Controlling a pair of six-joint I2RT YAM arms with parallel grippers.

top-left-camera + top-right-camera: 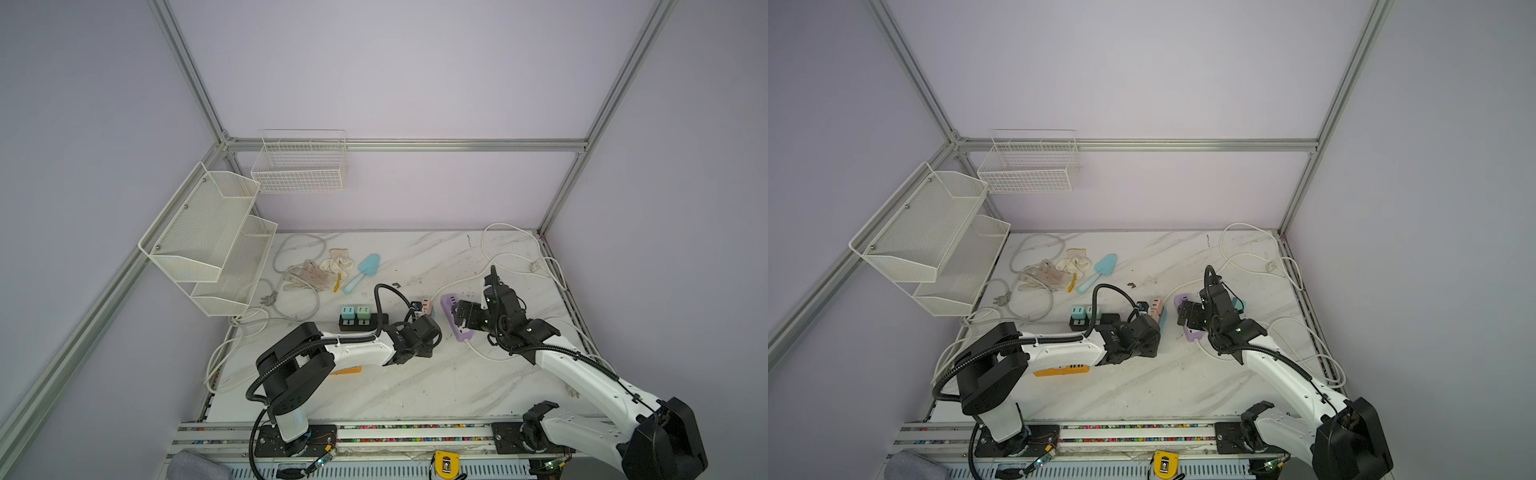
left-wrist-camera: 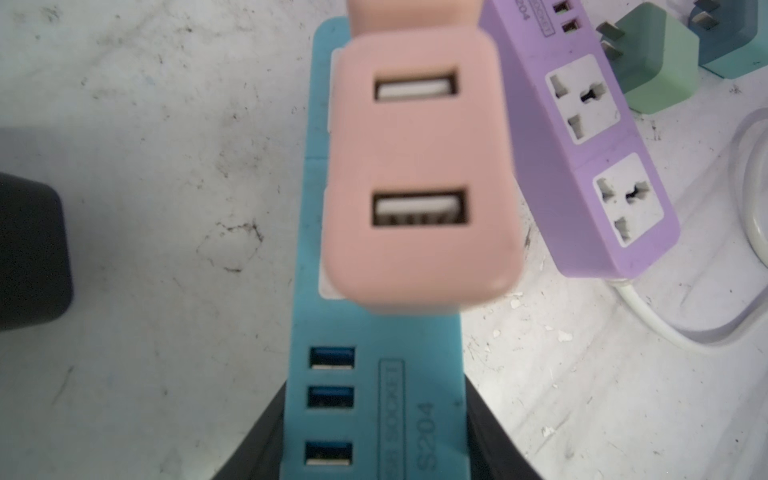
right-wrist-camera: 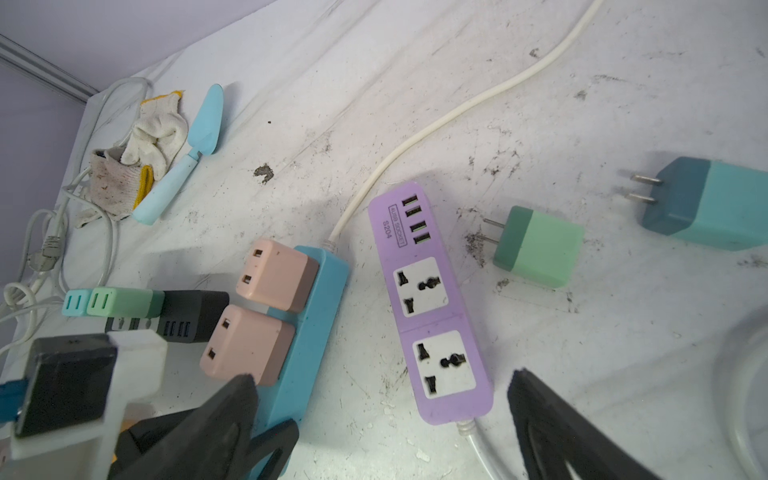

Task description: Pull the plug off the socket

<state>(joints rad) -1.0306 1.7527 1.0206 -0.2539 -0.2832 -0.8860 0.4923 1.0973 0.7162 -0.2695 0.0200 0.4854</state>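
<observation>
The pink plug [image 2: 419,174] stands seated in the blue power strip [image 2: 374,332], with a second pink plug [image 3: 274,274] in the socket next to it. The strip lies near the middle of the table [image 1: 415,386], well away from every edge. Both plugs are blocky cubes of smooth matte plastic with rounded corners and two USB slots on the top face. The strip is a long, flat, hard plastic bar.

The left gripper [image 2: 374,449] is clenched across the strip's USB end, probably to pin it down so that a pull frees the plug rather than lifting the whole bar. The right gripper [image 3: 380,386] hangs with its jaws spread wide and nothing in them, above the purple power strip [image 3: 432,307], likely ready to take the plug.

Towards the table's right edge the purple strip's sockets are bare, and a green plug [image 3: 540,249] and a teal plug [image 3: 715,203] lie loose on the scuffed, marble-patterned top.
</observation>
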